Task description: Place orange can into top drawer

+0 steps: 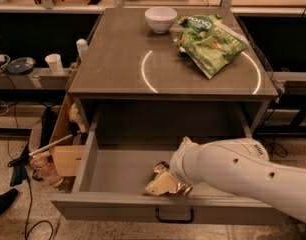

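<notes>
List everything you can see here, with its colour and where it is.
table: one, grey-brown, centre of view
white bowl: one, white, far edge of the table
chip bag: one, green, right side of the table
top drawer: one, grey, pulled open under the table
orange can: one, orange-gold, inside the top drawer near its front
cup: one, white, ledge left of the table
cardboard box: one, brown, floor at left
arm: one, white, reaching in from the right
gripper: one, beige, in the top drawer, open at the orange can
</notes>
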